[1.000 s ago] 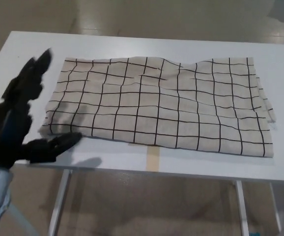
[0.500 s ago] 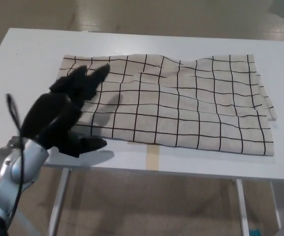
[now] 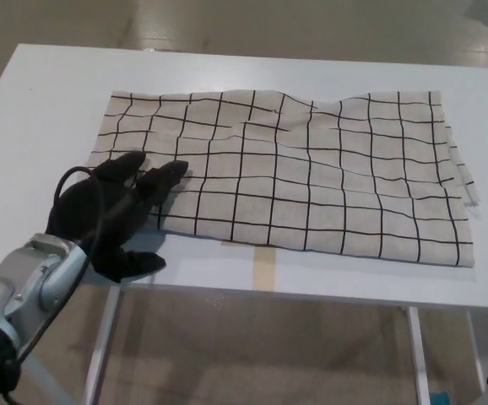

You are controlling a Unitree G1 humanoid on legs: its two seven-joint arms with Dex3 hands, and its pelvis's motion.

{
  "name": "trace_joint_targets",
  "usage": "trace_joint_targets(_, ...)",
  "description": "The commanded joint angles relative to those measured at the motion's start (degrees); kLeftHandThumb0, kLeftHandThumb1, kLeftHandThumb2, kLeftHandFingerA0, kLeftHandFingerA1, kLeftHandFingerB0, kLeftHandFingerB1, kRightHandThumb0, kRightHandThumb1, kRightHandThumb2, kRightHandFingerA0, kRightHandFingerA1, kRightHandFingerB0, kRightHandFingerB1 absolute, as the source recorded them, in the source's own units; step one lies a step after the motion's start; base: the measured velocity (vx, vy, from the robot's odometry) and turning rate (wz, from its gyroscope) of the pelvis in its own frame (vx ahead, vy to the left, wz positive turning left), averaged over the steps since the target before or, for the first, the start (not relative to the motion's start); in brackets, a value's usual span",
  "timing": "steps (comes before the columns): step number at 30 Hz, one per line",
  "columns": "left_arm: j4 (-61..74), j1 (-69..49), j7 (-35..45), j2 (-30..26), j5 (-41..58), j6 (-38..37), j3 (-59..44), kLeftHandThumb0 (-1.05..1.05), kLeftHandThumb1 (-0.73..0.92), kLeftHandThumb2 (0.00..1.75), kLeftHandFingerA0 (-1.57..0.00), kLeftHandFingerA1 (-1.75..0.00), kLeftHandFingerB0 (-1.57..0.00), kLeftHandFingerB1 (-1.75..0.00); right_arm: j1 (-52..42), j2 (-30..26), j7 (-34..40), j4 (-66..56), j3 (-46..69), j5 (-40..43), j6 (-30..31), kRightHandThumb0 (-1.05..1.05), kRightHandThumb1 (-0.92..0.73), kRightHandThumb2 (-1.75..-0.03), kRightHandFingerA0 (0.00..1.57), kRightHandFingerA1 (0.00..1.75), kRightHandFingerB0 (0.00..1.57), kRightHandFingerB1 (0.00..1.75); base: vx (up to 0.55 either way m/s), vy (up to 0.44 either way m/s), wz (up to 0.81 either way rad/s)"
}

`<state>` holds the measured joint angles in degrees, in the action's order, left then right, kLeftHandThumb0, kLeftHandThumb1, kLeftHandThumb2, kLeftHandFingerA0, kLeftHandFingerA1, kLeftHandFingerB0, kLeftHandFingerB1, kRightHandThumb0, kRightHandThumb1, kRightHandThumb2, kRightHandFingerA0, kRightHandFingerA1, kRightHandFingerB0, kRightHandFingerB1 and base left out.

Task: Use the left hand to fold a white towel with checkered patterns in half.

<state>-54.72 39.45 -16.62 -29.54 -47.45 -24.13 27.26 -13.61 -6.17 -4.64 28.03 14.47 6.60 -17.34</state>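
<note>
The checkered towel [image 3: 295, 181] lies spread flat across the white bench [image 3: 41, 101], folded, with an under layer showing past its right edge, a few low ripples near the middle of its far edge and a slightly ragged right edge. It is already turned over on itself, so the folding has begun.

The left hand [image 3: 113, 215] sits over the towel's near-left corner, its two fingers [image 3: 164, 177] stretched forward and lying on or just above the cloth, while the thumb [image 3: 138, 266] points out over the bare bench just off the towel's near edge. The hand is spread and grips nothing (the corner beneath the palm is hidden, so I cannot tell whether any cloth is pinched there). Only a dark tip of the right hand shows, at the lower right corner.

By my reading the task stands partly done, with a fold already made: the hand has reached the corner, but what is left is closing on that left edge, lifting it, carrying it across to the right edge, and laying it down square
</note>
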Motion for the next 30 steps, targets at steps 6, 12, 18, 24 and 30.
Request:
trace_joint_targets(6, -8.46, 3.02, -5.75, 1.98, -3.45, 3.97, 5.21, -0.69, 0.42, 0.76, 0.00, 0.00, 0.00, -0.09, -0.66, -0.72, 0.21, 0.47, -0.14, -0.88, -2.21, -0.37, -0.61, -0.58, 0.36, 0.52, 0.45, 0.44, 0.00, 0.000, 0.00)
trace_joint_targets(12, -10.88, 5.32, -6.95, 3.61, -3.75, 5.60, 7.42, -0.68, 0.42, 0.76, 0.00, 0.00, 0.00, -0.10, -0.26, -0.70, -0.09, 0.86, 0.02, -0.71, -3.02, -0.36, -0.61, -0.57, 0.37, 0.53, 0.45, 0.44, 0.00, 0.000, 0.00)
trace_joint_targets(18, -13.52, 8.16, -6.81, 6.26, -3.88, 7.81, 9.69, -0.63, 0.39, 0.69, 0.00, -0.02, 0.00, -0.15, -0.33, -0.58, -0.49, 0.59, 0.01, -0.43, -2.68, -0.37, -0.61, -0.57, 0.37, 0.53, 0.46, 0.45, 0.00, 0.000, 0.00)
trace_joint_targets(24, -16.27, 10.71, -7.14, 10.76, -4.33, 12.54, 11.99, -0.61, 0.41, 0.70, -0.15, -0.37, -0.21, -0.39, -0.36, -0.21, -0.51, -0.17, -0.45, -0.67, -2.44, -0.37, -0.61, -0.58, 0.36, 0.54, 0.48, 0.46, 0.00, 0.000, 0.00)
trace_joint_targets(30, -18.64, 11.89, -9.06, 14.64, -5.72, 21.77, 15.24, -0.29, 0.60, 0.55, -0.76, -1.75, -0.64, -1.75, -1.03, -0.40, -0.05, -0.57, -1.01, -1.88, -4.19, -0.37, -0.61, -0.58, 0.38, 0.54, 0.51, 0.48, 0.00, 0.000, 0.00)
